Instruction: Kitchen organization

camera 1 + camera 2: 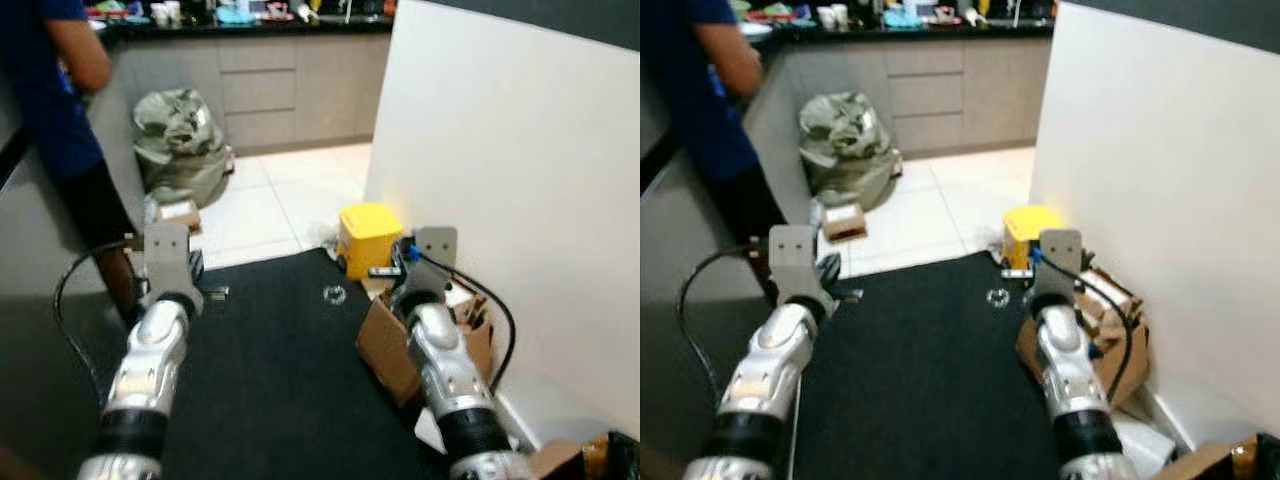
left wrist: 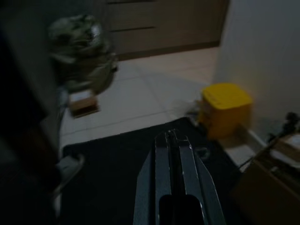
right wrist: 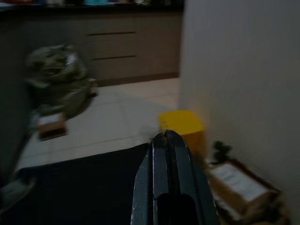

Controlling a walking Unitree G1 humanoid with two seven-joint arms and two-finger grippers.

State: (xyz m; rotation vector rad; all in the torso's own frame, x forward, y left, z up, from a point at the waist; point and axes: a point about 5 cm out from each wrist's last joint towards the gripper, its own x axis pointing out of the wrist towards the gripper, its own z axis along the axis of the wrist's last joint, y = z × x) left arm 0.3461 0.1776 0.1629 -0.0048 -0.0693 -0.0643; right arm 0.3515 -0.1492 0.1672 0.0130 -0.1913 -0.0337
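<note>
Wall panel (image 1: pixel 500 170) looms on our right, leaving a narrow lane over the black mat (image 1: pixel 280 380). We judge no task item is chosen yet; the counter (image 1: pixel 240 25) lies far ahead, so our left gripper (image 2: pixel 172 140) and right gripper (image 3: pixel 168 143) ride forward, fingers pressed together, holding nothing. 1 yellow bin (image 1: pixel 368 236) hugs the panel.

Cut off at the top edge: a person (image 1: pixel 60 110), head out of view. Too small to identify, perhaps a ring: small object (image 1: pixel 334 294) on the dark mat (image 1: pixel 270 380). Countertop items (image 1: pixel 240 10) blurred.
</note>
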